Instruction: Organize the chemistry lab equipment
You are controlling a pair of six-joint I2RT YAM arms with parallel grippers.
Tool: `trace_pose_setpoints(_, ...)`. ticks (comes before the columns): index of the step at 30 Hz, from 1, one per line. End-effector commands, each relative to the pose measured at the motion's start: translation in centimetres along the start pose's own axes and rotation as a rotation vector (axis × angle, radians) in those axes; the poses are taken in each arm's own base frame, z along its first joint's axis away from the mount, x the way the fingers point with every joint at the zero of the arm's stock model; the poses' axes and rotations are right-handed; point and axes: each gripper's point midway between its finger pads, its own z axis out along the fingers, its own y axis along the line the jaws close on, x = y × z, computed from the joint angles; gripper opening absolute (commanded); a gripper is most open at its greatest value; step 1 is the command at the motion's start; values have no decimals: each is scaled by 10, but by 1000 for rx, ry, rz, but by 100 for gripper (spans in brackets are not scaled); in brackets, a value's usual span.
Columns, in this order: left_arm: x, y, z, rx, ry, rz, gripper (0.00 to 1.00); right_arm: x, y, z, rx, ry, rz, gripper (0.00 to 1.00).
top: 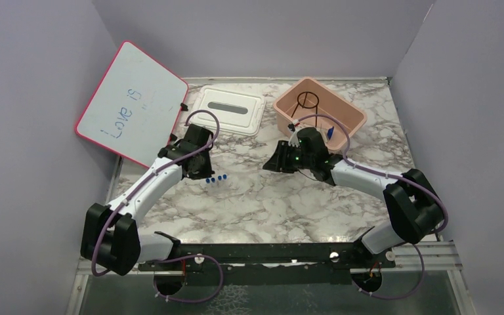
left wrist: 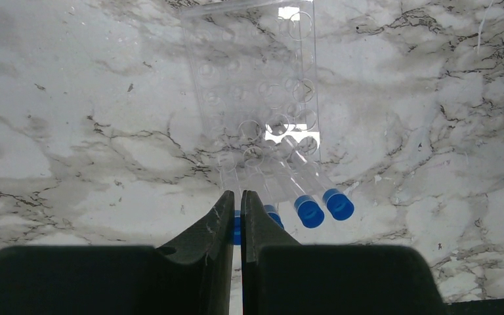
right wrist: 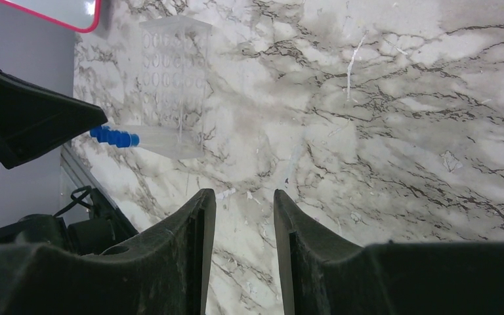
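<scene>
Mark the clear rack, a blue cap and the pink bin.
clear rack (left wrist: 256, 79): left wrist view, perforated plate.
blue cap (left wrist: 338, 204): left wrist view, round end.
pink bin (top: 344, 102): top external view, right rim.

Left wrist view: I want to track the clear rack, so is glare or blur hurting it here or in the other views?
Left wrist view: the clear rack nearly melts into the marble table, with white glare patches on it, while the blue caps stay crisp. Right wrist view: it reads frosted, edges soft. Top external view: only the caps show, not the rack.
</scene>
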Motion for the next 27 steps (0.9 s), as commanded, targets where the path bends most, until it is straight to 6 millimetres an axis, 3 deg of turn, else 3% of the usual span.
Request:
trace_pose_setpoints(1, -1, -3, -15, 30, -3, 11, 11, 10, -9, 2, 31, 20, 2, 42)
trace_pose_setpoints(8, -9, -2, -19, 16, -24, 22, 12, 8, -7, 2, 30, 15, -14, 42)
trace_pose_setpoints(14, -54, 6, -32, -75, -161, 5, 22, -18, -5, 14, 60, -9, -131, 43)
trace_pose_setpoints(20, -93, -4, -51, -31, -309, -77, 28, -64, -18, 52, 162, -56, -274, 49)
trace_pose_setpoints(27, -104, -22, -63, 99, -404, -157, 52, -115, -14, 114, 169, -113, -391, 54)
